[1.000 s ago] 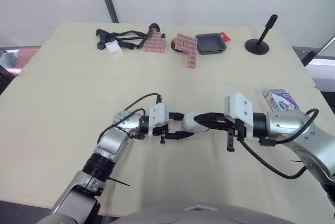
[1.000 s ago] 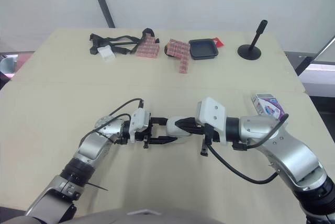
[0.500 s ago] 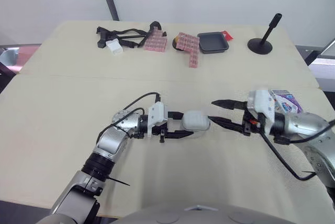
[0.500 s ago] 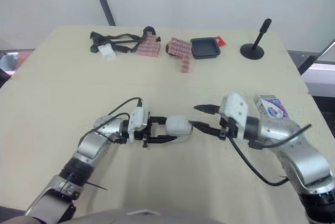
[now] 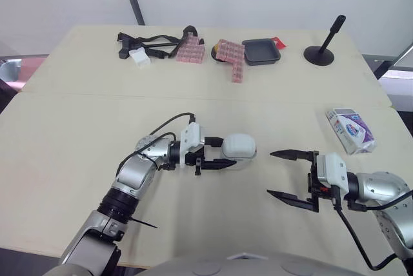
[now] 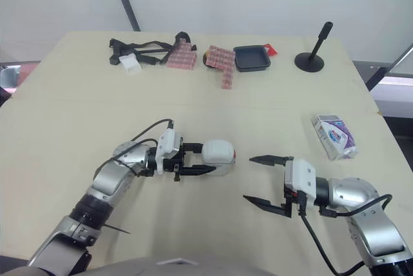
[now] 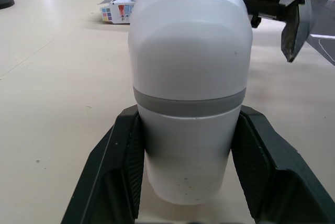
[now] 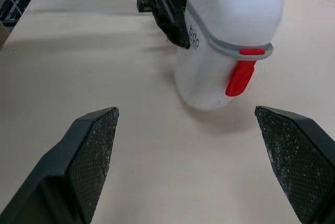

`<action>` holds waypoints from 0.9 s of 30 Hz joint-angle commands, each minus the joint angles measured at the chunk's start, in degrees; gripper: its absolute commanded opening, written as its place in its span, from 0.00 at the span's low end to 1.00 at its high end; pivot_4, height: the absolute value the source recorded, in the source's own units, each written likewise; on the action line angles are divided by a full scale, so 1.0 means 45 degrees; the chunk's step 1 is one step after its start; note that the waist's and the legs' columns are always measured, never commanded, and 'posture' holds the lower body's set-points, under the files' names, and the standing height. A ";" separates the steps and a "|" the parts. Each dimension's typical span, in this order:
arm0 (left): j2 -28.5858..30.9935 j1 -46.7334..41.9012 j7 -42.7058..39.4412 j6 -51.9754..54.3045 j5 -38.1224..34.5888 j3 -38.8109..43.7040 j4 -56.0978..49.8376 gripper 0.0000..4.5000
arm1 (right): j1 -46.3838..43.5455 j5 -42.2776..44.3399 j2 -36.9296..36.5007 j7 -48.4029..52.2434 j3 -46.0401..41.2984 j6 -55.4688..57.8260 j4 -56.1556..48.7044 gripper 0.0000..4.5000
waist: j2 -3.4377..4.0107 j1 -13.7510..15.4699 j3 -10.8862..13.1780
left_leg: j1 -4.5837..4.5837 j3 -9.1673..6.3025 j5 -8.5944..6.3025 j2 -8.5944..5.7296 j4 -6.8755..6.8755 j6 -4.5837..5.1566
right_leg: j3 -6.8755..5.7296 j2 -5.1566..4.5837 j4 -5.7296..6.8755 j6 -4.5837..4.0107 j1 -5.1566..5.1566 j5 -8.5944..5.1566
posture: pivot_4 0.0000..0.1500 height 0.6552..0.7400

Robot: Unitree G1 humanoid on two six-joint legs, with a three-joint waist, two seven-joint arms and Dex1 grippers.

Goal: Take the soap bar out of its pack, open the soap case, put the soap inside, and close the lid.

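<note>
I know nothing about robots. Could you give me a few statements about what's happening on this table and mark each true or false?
The left gripper grips the white soap case. True.
The right gripper is shut on the soap pack. False: it is open and empty, and the pack lies on the table.
The case's lid is open. False: it is closed.
A black tray sits near the table's far edge. True.

White soap case (image 7: 188, 35), grey band (image 7: 188, 104), red latch (image 8: 241, 77); purple-white soap pack (image 5: 350, 130).
</note>
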 commanded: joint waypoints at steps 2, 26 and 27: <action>0.0141 0.0066 0.0050 0.0645 -0.0527 0.0303 -0.0750 0.42 | -0.0027 -0.0044 -0.0063 0.0134 -0.0090 -0.0642 0.0085 0.99 | 0.0000 0.0009 0.0000 | 0.0003 0.0000 -0.0017 0.0000 0.0001 0.0037 | -0.0001 0.0000 0.0006 0.0000 0.0000 0.0000 | 1.00 1.00; 0.0605 -0.1229 0.2987 1.4997 -0.4760 0.2211 -0.1273 0.42 | -0.0406 0.0248 -0.0342 -0.0637 -0.0050 0.0408 -0.0898 0.99 | 0.0002 0.0057 -0.0001 | 0.0001 0.0001 0.0010 -0.0009 0.0001 -0.0010 | 0.0003 -0.0003 -0.0001 0.0000 -0.0001 0.0000 | 1.00 1.00; 0.0315 -0.1554 0.3632 1.7159 -0.5243 0.2800 -0.0853 0.42 | -0.0485 0.0306 -0.0358 -0.0690 0.0007 0.0623 -0.1045 0.99 | 0.0002 0.0063 -0.0001 | 0.0005 0.0001 0.0014 -0.0013 0.0007 -0.0015 | 0.0000 -0.0004 0.0012 0.0000 0.0002 0.0000 | 1.00 1.00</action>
